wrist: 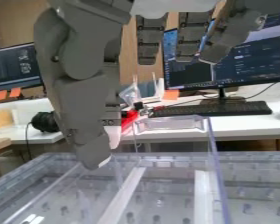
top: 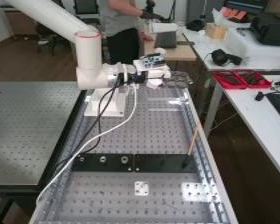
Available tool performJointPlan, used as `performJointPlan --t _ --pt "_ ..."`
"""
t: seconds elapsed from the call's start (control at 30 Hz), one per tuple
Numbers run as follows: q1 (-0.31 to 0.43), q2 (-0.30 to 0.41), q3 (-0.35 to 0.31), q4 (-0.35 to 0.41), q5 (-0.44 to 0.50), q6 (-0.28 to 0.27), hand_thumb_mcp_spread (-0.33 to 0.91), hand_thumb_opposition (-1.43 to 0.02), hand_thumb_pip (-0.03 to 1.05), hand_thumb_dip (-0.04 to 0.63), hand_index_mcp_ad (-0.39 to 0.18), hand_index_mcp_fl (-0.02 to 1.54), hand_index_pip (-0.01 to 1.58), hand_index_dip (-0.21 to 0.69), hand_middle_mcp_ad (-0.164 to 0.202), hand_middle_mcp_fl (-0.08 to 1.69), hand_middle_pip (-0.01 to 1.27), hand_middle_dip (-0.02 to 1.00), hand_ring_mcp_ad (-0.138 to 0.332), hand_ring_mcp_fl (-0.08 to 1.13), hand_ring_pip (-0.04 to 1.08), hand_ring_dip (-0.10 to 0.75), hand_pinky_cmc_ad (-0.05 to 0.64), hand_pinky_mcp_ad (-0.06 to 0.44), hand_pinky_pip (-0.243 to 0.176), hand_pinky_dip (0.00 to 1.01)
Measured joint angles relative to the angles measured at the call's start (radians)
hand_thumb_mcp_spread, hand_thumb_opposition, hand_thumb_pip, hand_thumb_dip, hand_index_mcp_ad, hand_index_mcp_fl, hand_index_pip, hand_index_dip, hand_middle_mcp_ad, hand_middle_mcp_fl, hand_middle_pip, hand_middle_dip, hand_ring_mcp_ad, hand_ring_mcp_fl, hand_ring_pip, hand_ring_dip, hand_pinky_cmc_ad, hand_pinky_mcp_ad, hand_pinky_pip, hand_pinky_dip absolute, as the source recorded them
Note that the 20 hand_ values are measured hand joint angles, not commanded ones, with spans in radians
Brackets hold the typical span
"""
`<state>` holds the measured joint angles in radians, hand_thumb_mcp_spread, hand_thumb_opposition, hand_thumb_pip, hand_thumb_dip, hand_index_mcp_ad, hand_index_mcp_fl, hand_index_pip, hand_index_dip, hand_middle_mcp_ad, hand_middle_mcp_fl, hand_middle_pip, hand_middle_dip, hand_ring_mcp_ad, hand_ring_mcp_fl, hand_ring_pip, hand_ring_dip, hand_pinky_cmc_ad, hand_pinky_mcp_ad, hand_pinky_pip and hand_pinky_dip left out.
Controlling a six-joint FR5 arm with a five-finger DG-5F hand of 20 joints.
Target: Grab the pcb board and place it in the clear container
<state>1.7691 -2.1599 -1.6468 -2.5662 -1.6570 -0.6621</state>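
At the bench's far end in the high view, the hand (top: 177, 79) is above the perforated top, to the right of the arm's base. In the wrist view the hand (wrist: 84, 97) has its thumb hanging down and its other fingers relaxed, with nothing between them. The clear container (wrist: 174, 124) stands on the bench below, its transparent rim and walls visible beyond and beside the thumb. The thumb's tip overlaps the container in this view; whether it touches cannot be told.
Two black plates (top: 165, 163) lie across the bench, with a thin wooden-handled tool (top: 193, 141) at their right end. Red trays (top: 242, 79) stand on the white side table. A keyboard (wrist: 212, 108) and monitors are behind the container.
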Motion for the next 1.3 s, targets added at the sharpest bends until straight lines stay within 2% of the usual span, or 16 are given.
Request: performJointPlan --t 0.37,0.4,0.47,0.53,0.7,0.83,1.03,1.3 --pt "-0.012 -0.015 0.015 -0.024 0.032 -0.005 0.69 -0.9 0.37 0.206 -0.255 0.71 1.1 0.255 0.012 0.0 0.14 0.11 0.145 0.02 0.09 -0.012 0.265 0.129 -0.077 0.18" --pt "-0.012 -0.015 0.015 -0.027 0.033 -0.006 0.7 -0.9 0.37 0.206 -0.258 0.69 1.08 0.264 0.01 0.0 0.14 0.11 0.145 0.02 0.09 -0.009 0.265 0.129 -0.077 0.18" --pt "-0.012 -0.016 0.019 -0.043 0.035 -0.011 0.7 -0.9 0.36 0.204 -0.258 0.56 0.94 0.255 0.01 0.0 0.14 0.11 0.145 0.02 0.09 -0.005 0.265 0.129 -0.077 0.18" --pt "-0.012 -0.016 0.02 -0.05 0.036 -0.012 0.64 -0.88 0.34 0.204 -0.258 0.46 0.83 0.253 0.01 0.0 0.14 0.11 0.145 0.02 0.09 -0.005 0.265 0.129 -0.077 0.18" --pt "-0.016 -0.009 0.013 -0.056 0.042 -0.02 0.58 -0.85 0.36 0.204 -0.258 0.32 0.72 0.23 0.012 0.0 0.14 0.11 0.145 0.01 0.09 -0.005 0.262 0.129 -0.077 0.18" --pt "-0.022 0.004 -0.001 -0.053 0.044 -0.02 0.57 -0.84 0.39 0.204 -0.244 0.29 0.72 0.215 0.01 0.0 0.14 0.11 0.145 0.01 0.09 -0.005 0.262 0.129 -0.077 0.18" --pt "-0.042 0.081 -0.061 -0.023 0.049 -0.018 0.56 -0.82 0.39 0.204 -0.239 0.28 0.72 0.215 0.01 0.0 0.14 0.11 0.145 0.0 0.09 -0.005 0.265 0.129 -0.077 0.18" --pt "-0.108 0.25 -0.162 -0.005 0.089 -0.048 0.56 -0.82 0.39 0.204 -0.241 0.28 0.71 0.215 0.012 0.0 0.14 0.11 0.143 0.0 0.09 -0.005 0.265 0.129 -0.077 0.18"
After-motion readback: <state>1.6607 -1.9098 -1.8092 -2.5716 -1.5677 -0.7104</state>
